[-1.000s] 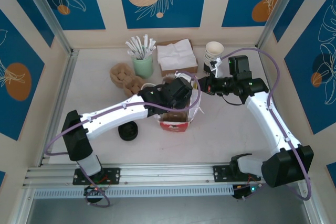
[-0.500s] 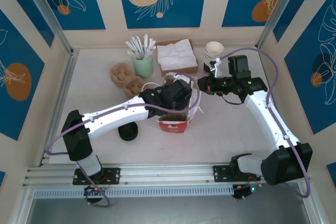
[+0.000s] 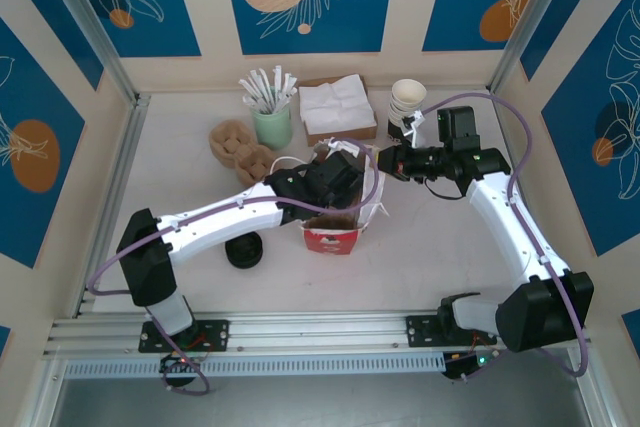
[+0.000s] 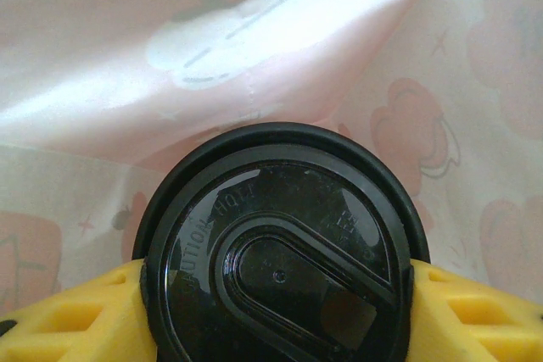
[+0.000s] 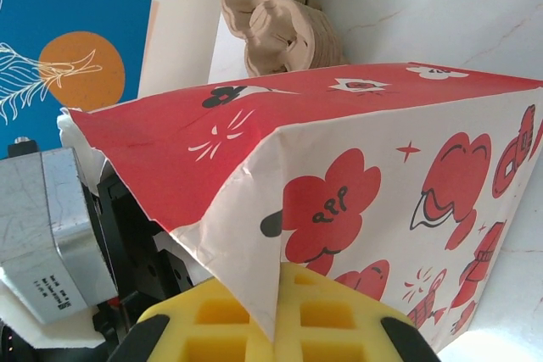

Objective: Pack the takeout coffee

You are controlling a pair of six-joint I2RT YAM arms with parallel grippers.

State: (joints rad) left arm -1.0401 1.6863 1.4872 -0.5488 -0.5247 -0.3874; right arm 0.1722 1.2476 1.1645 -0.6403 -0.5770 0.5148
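Left gripper (image 4: 276, 303) is down in the mouth of the red-and-white paper bag (image 3: 332, 237). Its yellow fingers (image 4: 72, 315) are pinching the takeout coffee (image 4: 276, 243), a small cup under a round black plastic lid, with one finger pressed to each side of the lid's rim. The lid faces straight at the wrist camera, so the cup's long axis runs away from it, down into the bag. The sip hole sits toward the right of that view.

Tight quarters in there: pale bag walls crowd the cup on the far side and both flanks, and a fold of paper leans in just past the lid.

Left of the bag, a low stack of black lids (image 3: 243, 250) sits apart from it, and bare white table (image 3: 430, 247) lies open to the bag's right.

At the bag's far right corner, the right gripper (image 5: 276, 315) is closed on the top edge, with paper nipped between its yellow pads.

Beyond the bag are brown cardboard cup carriers (image 3: 238, 147), a mint-green cup of white stirrers (image 3: 271, 125), a box of white napkins (image 3: 337, 107) and a stack of cream paper cups (image 3: 407, 99).
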